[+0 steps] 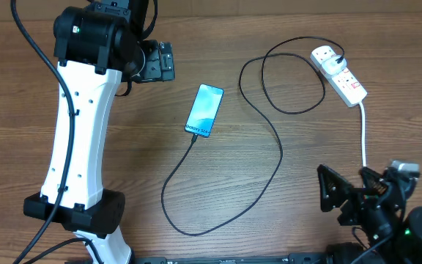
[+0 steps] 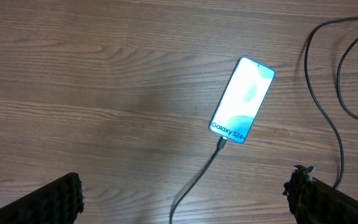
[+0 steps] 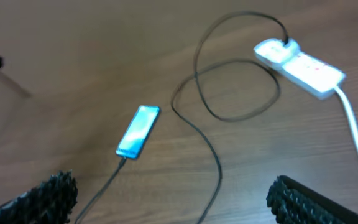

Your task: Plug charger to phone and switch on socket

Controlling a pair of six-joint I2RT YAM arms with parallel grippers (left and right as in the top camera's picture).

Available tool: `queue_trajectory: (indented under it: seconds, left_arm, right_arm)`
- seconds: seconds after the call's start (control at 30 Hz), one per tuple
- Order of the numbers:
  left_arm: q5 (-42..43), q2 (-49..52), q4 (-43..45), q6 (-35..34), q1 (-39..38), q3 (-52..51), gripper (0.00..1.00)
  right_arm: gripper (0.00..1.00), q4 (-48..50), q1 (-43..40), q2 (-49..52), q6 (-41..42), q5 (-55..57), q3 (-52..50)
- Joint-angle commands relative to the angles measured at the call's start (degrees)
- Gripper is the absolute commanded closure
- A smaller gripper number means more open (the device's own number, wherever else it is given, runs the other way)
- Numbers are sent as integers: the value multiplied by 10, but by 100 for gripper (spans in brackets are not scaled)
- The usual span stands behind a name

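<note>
A brown wooden table point(image 1: 20, 147) fills every view. The white and black left arm point(image 1: 79, 132) reaches up its left side, and the left gripper point(image 1: 160, 62) hangs over bare wood to the upper left of the phone, its jaws spread wide with nothing between them; in the wrist view the left gripper point(image 2: 185, 186) shows only its two dark fingertips at the bottom corners. The darker right arm point(image 1: 409, 227) sits at the lower right corner, and the right gripper point(image 1: 343, 199) is likewise released and empty, well apart from the task's things, with its fingers low in its own view point(image 3: 173, 193). The charger point(image 1: 280, 150) sprawls across the middle of the table as a long thin black cable, sweeping down from the phone, curling around near the front edge, rising again and looping once before it reaches the socket. The socket point(image 1: 339, 73), a white power strip, lies slantwise at the upper right, with the charger's white plug seated in its far outlet and a thick white lead point(image 1: 363, 136) running towards the right arm. The phone point(image 1: 204, 110) lies flat and tilted in the centre, with its blue screen lit and the cable's tip meeting its lower short edge by the white lettering. The red switches are too small to tell their position.
</note>
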Motion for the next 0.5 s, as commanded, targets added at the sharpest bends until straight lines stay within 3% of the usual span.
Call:
queue_trajectory:
  seconds: [0.0,0.47]
  left_arm:
    - [-9,2,0,-8,3,-3,0]
    - [-9,2,0,-8,3,-3,0]
  right_arm:
    - [0,45,7,-35,-22,-16,-62]
    - [0,226,7,-125,-22,-29,-242]
